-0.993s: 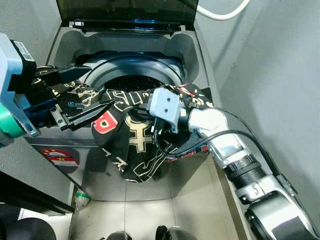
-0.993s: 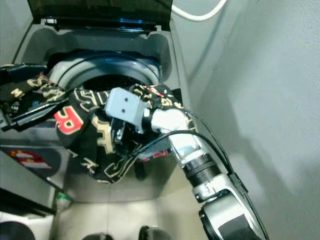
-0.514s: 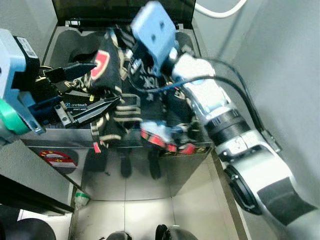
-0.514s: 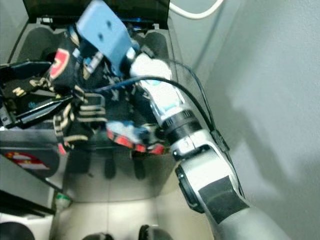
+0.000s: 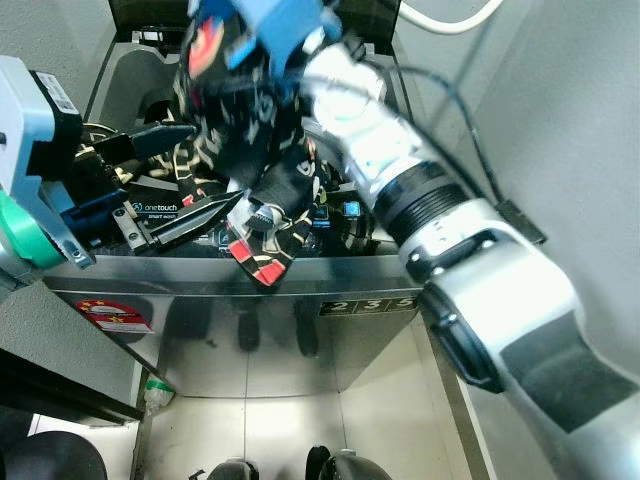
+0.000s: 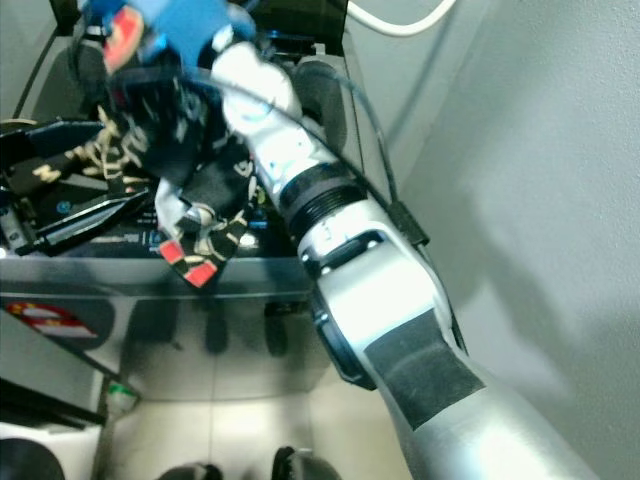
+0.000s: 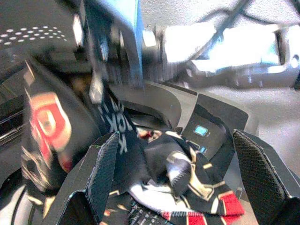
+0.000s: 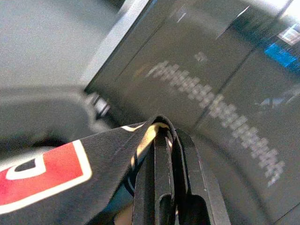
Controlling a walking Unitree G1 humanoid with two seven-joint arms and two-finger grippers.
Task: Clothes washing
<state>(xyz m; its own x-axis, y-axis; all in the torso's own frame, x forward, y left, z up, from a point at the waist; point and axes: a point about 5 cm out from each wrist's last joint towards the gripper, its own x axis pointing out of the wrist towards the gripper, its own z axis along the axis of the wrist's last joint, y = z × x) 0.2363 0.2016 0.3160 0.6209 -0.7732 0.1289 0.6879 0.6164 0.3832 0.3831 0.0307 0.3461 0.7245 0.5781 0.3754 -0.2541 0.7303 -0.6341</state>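
Garment [image 5: 262, 150] hangs pinched in my right gripper [image 8: 161, 154] over the washer [image 5: 250, 300] tub; my left gripper [image 5: 185, 175], spread empty, waits beside. Next, I judge: lower, release.

Evenly lit from overhead, moderately bright, with a soft shadow on the grey wall [image 6: 520, 230] and dull reflections on the steel front panel [image 5: 250, 340]. Motion-blurred around the raised right arm [image 5: 370, 150]; wrist views soft and smeared, dim in places.
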